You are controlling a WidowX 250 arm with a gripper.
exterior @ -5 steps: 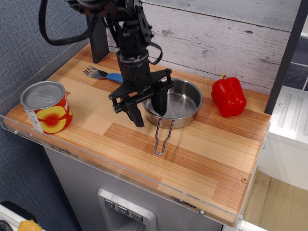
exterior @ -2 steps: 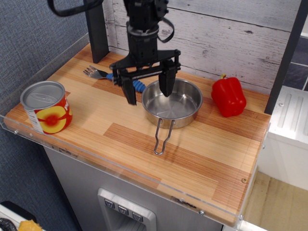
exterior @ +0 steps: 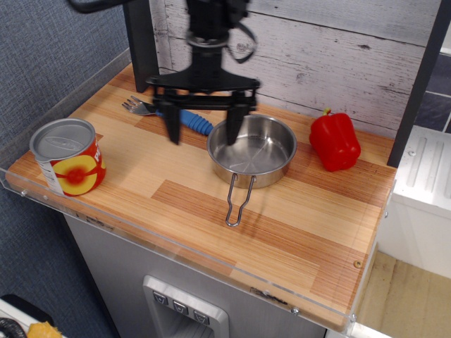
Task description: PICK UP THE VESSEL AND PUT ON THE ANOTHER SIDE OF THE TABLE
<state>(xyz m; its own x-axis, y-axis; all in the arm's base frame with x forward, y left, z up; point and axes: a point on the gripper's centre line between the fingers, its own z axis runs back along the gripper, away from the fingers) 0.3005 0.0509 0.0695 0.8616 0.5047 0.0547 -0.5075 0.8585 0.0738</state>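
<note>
The vessel (exterior: 255,151), a shallow shiny steel pan with a thin looped wire handle (exterior: 238,200) pointing to the front, rests on the striped wooden table (exterior: 296,225) right of centre. My gripper (exterior: 202,127) hangs open and empty above the pan's left rim. Its left finger (exterior: 172,124) is outside the pan, its right finger (exterior: 232,124) over the pan's left edge. It does not touch the pan.
A red-and-yellow tin can (exterior: 68,157) stands at the front left. A fork with a blue handle (exterior: 169,113) lies behind the gripper. A red bell pepper (exterior: 335,141) sits at the right. The table has a clear plastic rim (exterior: 176,243).
My gripper has risen from around the pan's left rim, moved back and up, and its fingers have spread wider. The pan has stayed in place.
</note>
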